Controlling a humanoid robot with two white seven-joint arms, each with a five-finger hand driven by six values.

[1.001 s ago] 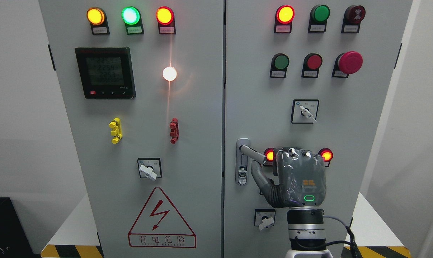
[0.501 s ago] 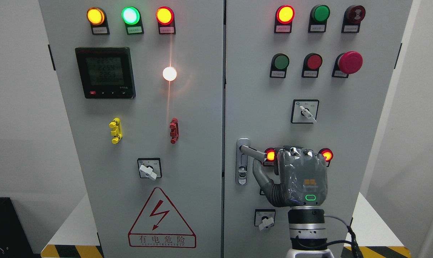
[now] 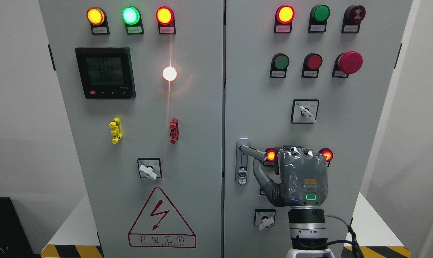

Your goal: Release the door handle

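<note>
The right hand (image 3: 302, 175) was curled beside the door handle (image 3: 254, 152) — whether gripping it, unclear; best uncurl fully, then withdraw straight back.

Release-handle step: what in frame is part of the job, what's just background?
Part of the job:
- door handle, on the right cabinet door
- right hand, back to the camera, at the handle's outer end

Background:
- lamps along the top
- meter
- red mushroom button
- rotary switches
- warning triangle
</note>
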